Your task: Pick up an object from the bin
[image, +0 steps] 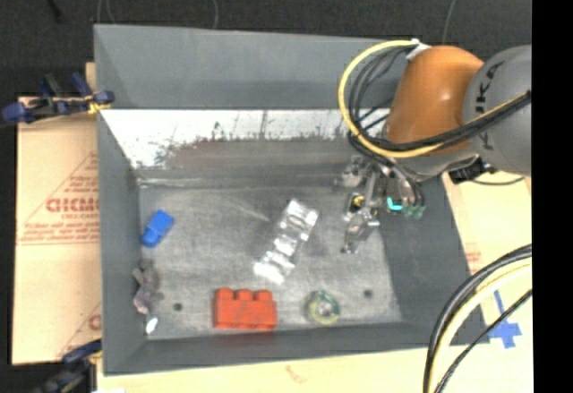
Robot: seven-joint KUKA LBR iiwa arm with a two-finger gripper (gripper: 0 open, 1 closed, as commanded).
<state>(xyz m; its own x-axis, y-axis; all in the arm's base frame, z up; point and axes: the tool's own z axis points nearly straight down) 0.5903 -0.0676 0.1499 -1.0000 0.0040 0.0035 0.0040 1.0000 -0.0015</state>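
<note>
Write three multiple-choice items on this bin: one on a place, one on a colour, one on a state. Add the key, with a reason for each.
1. Where in the bin do the arm's jaws hang?
A. by the left wall
B. on the right side, beside the clear plastic packet
C. over the front left corner

2. What colour is the toy brick near the front wall?
A. yellow
B. green
C. red

3. What state is the small blue block in?
A. lying loose on the floor by the left wall
B. lifted by the jaws
C. stacked on the toy brick

Key:
1 B, as the jaws hang just right of the packet in the middle of the bin.
2 C, as the brick is plainly red.
3 A, as the block rests alone on the floor, far from the jaws.
</note>
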